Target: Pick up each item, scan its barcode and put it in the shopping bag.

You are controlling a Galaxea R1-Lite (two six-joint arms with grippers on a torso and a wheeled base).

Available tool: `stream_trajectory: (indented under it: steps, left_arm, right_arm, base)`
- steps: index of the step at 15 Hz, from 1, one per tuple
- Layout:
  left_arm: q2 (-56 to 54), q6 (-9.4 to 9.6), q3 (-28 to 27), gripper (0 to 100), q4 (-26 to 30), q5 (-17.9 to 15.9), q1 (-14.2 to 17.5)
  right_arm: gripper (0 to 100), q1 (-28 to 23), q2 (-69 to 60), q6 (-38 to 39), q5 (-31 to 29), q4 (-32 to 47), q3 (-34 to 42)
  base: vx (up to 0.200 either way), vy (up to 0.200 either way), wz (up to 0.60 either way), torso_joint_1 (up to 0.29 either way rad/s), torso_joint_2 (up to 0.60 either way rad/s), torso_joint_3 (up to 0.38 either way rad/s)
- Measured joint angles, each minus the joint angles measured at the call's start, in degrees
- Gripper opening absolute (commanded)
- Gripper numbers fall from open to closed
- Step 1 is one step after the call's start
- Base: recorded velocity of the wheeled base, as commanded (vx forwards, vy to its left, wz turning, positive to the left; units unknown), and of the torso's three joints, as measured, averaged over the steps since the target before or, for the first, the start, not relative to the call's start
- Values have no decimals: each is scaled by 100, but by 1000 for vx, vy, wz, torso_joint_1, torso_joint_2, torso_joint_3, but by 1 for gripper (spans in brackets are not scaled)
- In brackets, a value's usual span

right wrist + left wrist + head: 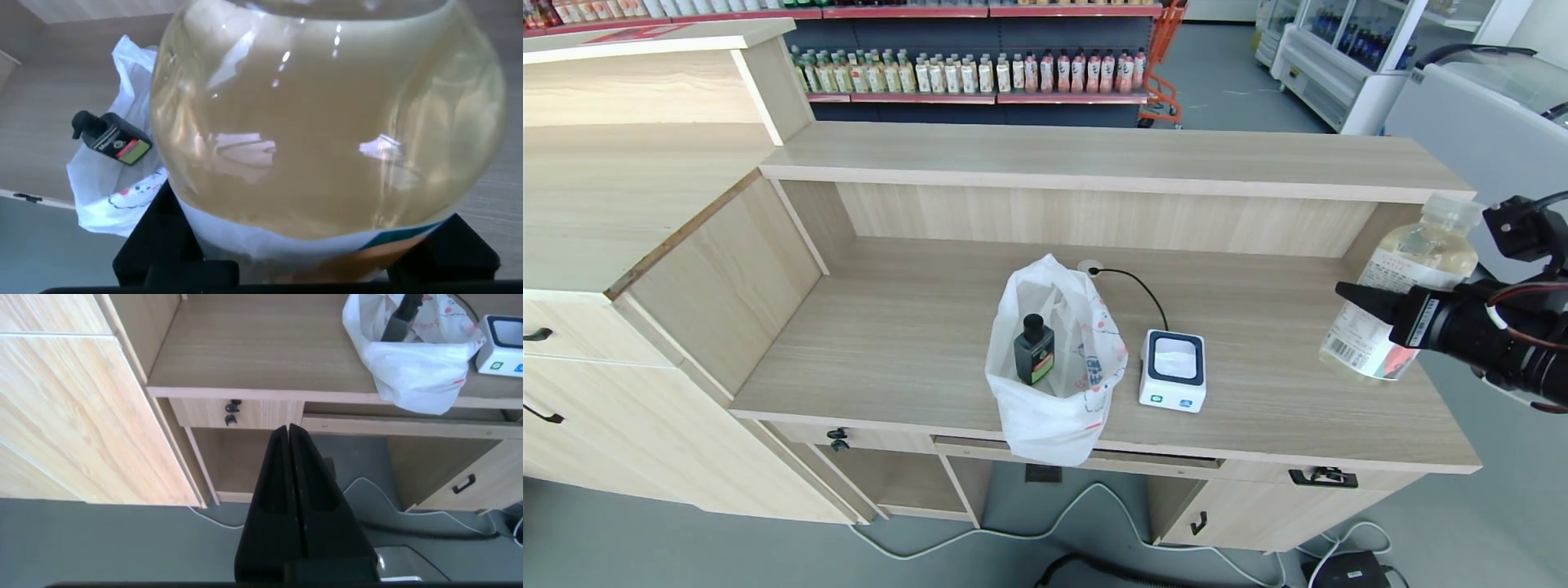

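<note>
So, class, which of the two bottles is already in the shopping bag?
The small black bottle, inside the white bag; the large clear bottle is held in the right hand.

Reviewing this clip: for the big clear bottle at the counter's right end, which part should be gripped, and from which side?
Take the clear bottle across its mid-body, coming in level from the robot's right, as the right gripper does now. It is upright, the shoulder above rounds off, and this leaves the barcode low on the label uncovered toward the scanner.
</note>
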Motion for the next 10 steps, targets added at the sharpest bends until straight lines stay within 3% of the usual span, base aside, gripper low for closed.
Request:
stream_trajectory:
  steps: [9,10]
  left_arm:
    - [0,55,0,0,-9,-2,2]
    - [0,50,0,0,-9,-2,2]
  right_arm:
    - [0,20,223,-126,16,-33,-91]
    - [0,63,321,-199,18,-52,-166]
  base:
    - [0,200,0,1,3,1]
    - [0,0,0,0,0,0]
